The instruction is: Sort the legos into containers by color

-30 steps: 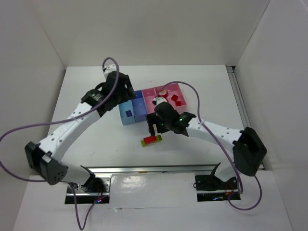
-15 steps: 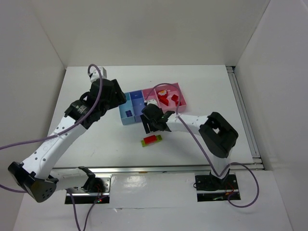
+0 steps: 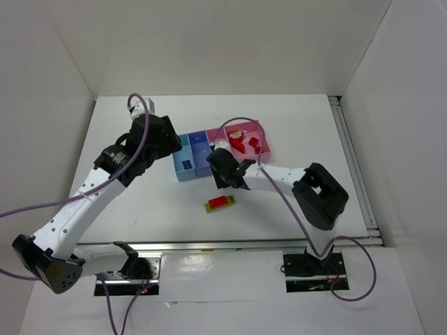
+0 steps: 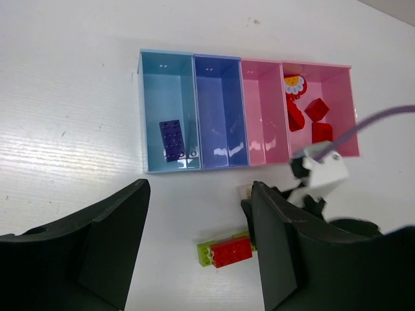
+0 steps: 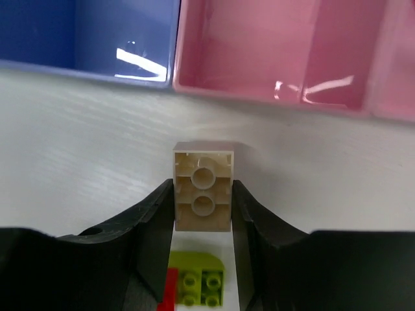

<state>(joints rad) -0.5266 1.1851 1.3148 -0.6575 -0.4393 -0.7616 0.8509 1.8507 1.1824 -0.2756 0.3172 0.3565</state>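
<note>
Nudged closer to the joined blue-and-pink plastic trays, my right gripper pinches the small beige studded plastic brick; next I'd lift it over a tray wall.

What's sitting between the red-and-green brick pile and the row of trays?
The right gripper, shut on a beige brick, over otherwise bare white table; the right wrist view shows it best.

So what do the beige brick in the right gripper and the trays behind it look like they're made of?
Beige brick: likely hard moulded plastic, matte; round tubes on its hollow underside show. Pink tray and blue tray: probably glossy plastic, with sharp white light glints on their floors.
</note>
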